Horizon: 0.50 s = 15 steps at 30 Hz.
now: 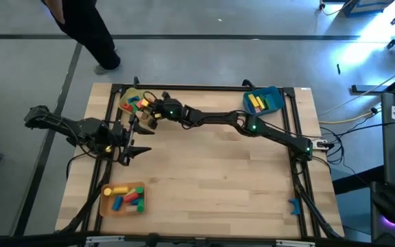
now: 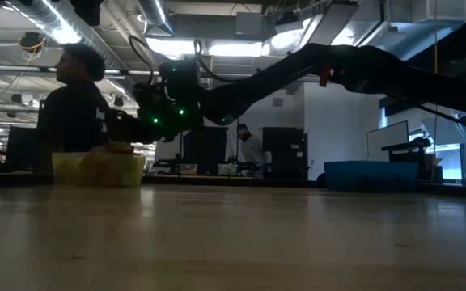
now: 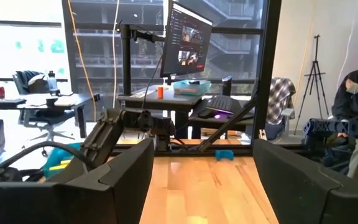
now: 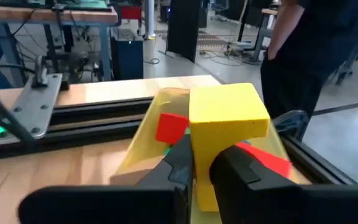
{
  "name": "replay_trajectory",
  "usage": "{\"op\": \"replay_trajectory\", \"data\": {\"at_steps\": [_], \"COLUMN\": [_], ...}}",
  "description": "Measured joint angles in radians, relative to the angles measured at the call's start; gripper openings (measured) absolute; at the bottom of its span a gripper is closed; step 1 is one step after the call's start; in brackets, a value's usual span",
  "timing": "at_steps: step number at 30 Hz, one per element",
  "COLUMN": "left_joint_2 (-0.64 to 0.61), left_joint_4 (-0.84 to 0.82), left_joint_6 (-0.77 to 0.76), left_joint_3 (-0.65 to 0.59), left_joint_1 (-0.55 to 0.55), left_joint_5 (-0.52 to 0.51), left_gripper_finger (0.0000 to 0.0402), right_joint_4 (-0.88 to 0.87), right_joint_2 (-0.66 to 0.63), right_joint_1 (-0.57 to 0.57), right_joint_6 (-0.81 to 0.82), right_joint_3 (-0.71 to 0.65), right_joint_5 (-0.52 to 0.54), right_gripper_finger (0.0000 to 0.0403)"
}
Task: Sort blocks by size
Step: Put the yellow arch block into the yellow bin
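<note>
Up around 11 o'clock, right gripper (image 4: 202, 165) pinches a yellow block (image 4: 229, 124) over the yellow tray (image 1: 125, 96), probably not touching it. Left gripper (image 1: 137, 142) waits wide open.

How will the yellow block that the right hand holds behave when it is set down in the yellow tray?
The yellow rectangular block looks rigid and flat-faced, so it probably will not roll. Held upright by the right hand, it might tip among the blocks in the yellow plastic tray.

Three plastic trays are set on the wooden surface (image 1: 218, 171): a yellow tray (image 1: 125, 98) at the far left, a blue tray (image 1: 274, 101) at the far right, an orange tray (image 1: 107, 202) at the near left. A person (image 1: 88, 31) is seen standing beyond the far edge.
</note>
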Motion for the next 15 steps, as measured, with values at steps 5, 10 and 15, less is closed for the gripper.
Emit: {"op": "replay_trajectory", "data": {"at_steps": [5, 10, 15], "left_joint_2": [0.0, 0.0, 0.0], "left_joint_4": [-0.004, -0.005, -0.006], "left_joint_6": [-0.014, -0.013, -0.013], "left_joint_3": [0.0, 0.0, 0.0], "left_joint_1": [0.0, 0.0, 0.0], "left_joint_5": [0.0, 0.0, 0.0], "left_gripper_finger": [0.026, 0.026, 0.026], "right_joint_4": [-0.03, -0.04, -0.041], "right_joint_2": [0.003, 0.004, 0.004], "right_joint_1": [-0.004, -0.007, -0.005], "right_joint_6": [0.0, 0.0, 0.04], "right_joint_3": [0.0, 0.0, 0.0], "right_joint_5": [-0.004, 0.0, 0.0], "right_gripper_finger": [0.0044, 0.0045, 0.0071]}}
